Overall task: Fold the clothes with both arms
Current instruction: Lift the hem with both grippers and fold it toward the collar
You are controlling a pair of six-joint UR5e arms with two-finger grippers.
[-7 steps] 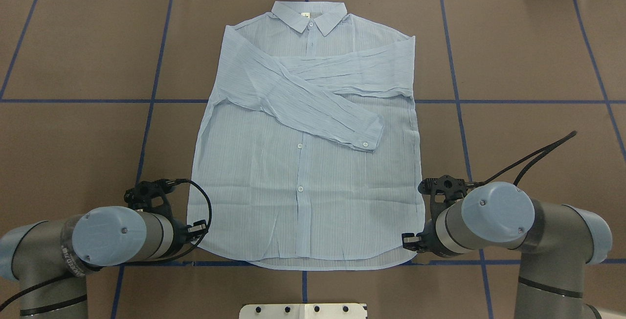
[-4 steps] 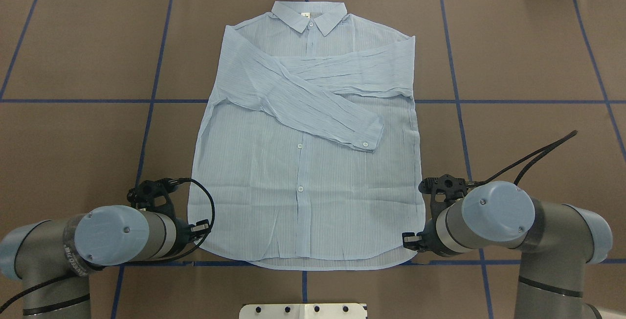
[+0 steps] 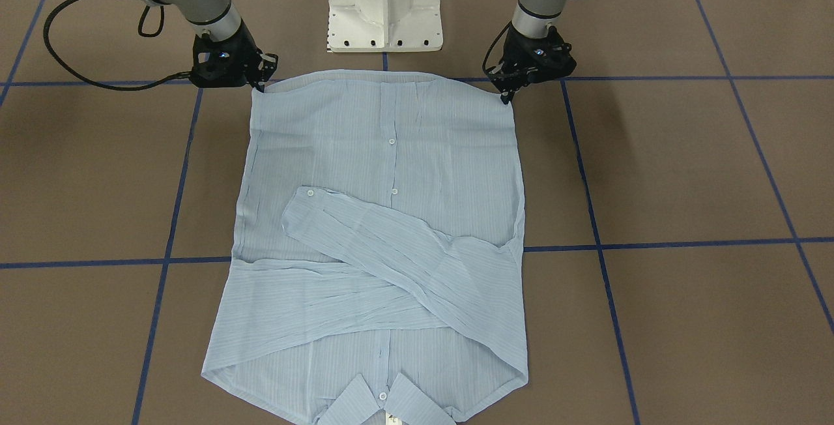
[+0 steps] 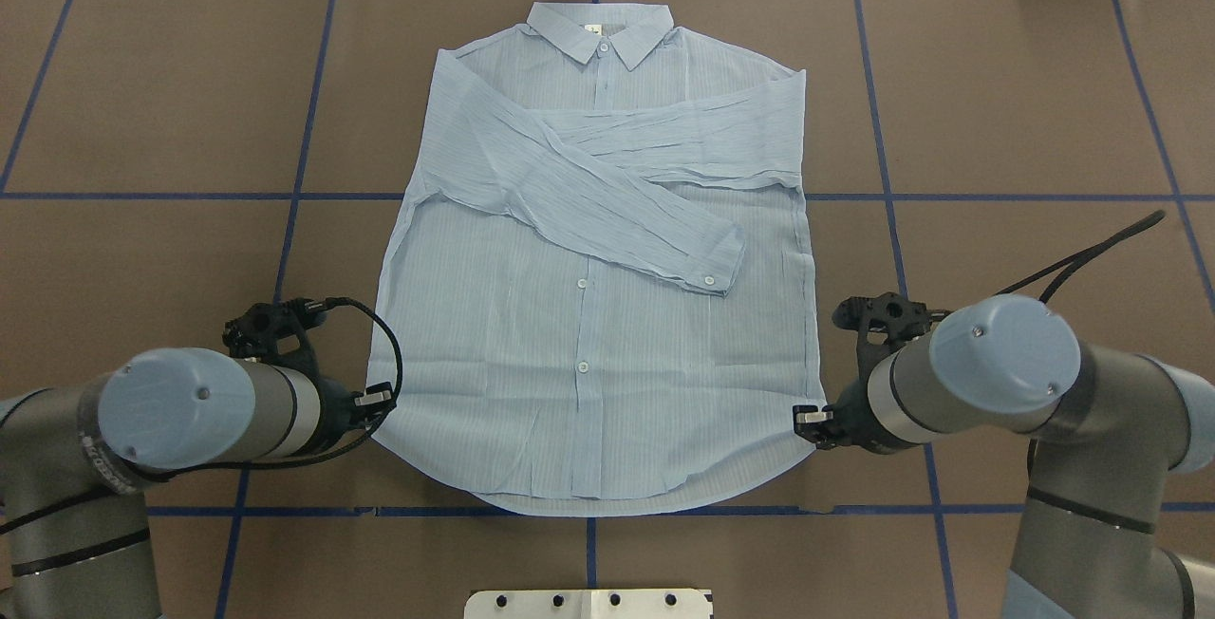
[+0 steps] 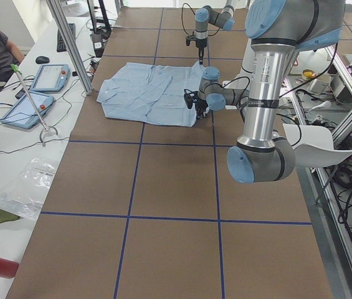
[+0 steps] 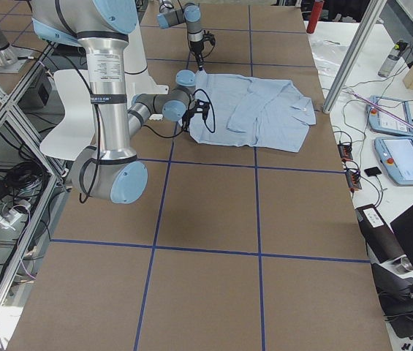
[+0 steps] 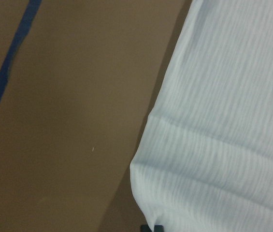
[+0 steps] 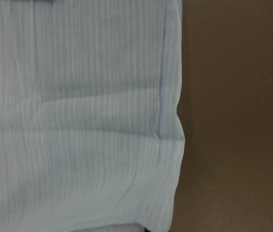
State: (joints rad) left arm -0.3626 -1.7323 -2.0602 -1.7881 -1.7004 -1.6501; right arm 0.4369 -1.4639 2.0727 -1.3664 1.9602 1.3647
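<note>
A: State of left gripper (image 4: 378, 401)?
B: Pinched shut on the shirt (image 4: 588, 353), hem corner on its own side.
A: And right gripper (image 4: 805, 417)?
B: Clamped on the opposite hem corner. Shirt flat mid-bench (image 4: 997, 78), buttons up, sleeves (image 4: 607, 211) crossed, collar (image 4: 600, 30) toward far edge.

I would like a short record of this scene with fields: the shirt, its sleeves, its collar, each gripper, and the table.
shirt: pale blue striped shirt, flat, buttons up
sleeves: both folded across the chest; the diagonal sleeve lies over the other sleeve
collar: collar at the end far from the robot
left gripper: left gripper at the hem, left corner, apparently shut on it
right gripper: right gripper at the hem's right corner, apparently shut on it
table: table, brown with blue lines
</note>
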